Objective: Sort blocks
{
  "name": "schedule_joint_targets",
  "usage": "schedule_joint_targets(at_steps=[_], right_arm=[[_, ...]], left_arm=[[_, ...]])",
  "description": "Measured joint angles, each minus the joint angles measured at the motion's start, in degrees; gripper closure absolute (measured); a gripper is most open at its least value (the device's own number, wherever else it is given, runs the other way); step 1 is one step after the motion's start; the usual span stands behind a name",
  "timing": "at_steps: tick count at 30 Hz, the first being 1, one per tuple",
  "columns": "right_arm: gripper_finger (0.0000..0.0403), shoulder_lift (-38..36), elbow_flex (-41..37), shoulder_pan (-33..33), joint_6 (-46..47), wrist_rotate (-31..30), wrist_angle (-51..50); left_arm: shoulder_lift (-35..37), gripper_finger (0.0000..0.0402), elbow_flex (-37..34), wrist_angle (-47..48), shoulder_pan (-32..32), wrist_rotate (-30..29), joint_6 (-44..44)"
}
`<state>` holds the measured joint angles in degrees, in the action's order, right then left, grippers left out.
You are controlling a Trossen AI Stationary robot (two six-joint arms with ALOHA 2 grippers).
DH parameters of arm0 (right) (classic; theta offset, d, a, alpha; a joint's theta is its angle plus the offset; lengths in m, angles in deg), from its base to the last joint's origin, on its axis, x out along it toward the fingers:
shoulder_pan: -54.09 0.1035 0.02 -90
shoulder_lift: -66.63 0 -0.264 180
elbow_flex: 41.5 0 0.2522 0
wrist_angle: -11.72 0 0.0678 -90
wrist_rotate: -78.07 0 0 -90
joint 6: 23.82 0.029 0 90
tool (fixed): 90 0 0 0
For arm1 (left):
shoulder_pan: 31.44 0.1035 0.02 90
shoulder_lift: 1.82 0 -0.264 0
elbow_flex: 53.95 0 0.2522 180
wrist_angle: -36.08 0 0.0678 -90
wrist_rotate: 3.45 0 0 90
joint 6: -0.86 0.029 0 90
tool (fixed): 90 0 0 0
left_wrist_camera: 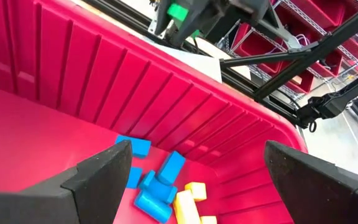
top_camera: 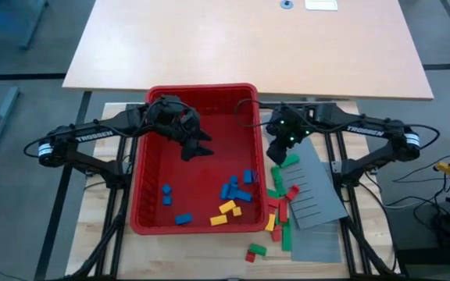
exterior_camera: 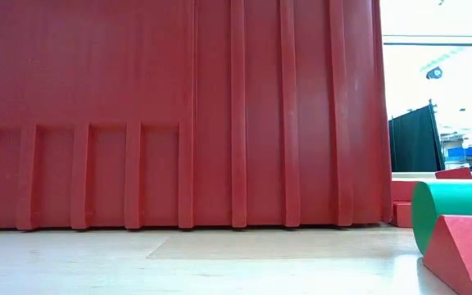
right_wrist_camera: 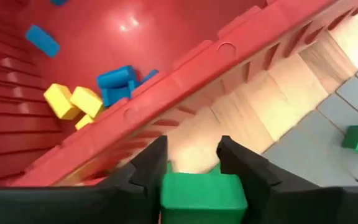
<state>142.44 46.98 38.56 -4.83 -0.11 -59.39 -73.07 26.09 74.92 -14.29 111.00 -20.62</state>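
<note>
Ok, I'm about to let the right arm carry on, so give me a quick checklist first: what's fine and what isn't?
1. Right tool shut on green block: ok.
2. It hangs just outside the red bin, beside its right wall: ok.
3. Left tool open, holding nothing, inside the bin: ok.
4. Only blue blocks and yellow blocks show in the bin: ok.
5. Where the green block should go: cannot tell.

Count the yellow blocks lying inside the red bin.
3 visible: two touching near the bin's front wall, block and block, plus a smaller one beside them. Others may hide under the blue blocks.
</note>
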Motion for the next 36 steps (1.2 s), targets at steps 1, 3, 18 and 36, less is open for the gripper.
schedule_joint_targets(at_steps=[1, 3, 18, 36], right_arm=[[0.0280, 0.5, 0.0, 0.0, 0.4, -0.6, 0.0], [0.0263, 1.3, 0.0, 0.0, 0.5, -1.0, 0.2], [0.0273, 1.5, 0.0, 0.0, 0.5, -1.3, 2.6], [0.0283, -1.1, 0.0, 0.0, 1.3, -1.1, 13.5]], left_arm=[[0.0, 0.0052, 0.0, 0.0, 0.0, 0.0, 0.0], [0.0, 0.0052, 0.0, 0.3, 0.0, 0.0, 0.0], [-0.3, 0.0052, 0.0, 13.7, 0.2, -22.3, 4.0], [-9.9, 0.0052, -0.1, 18.6, 17.0, -26.6, 20.5]])
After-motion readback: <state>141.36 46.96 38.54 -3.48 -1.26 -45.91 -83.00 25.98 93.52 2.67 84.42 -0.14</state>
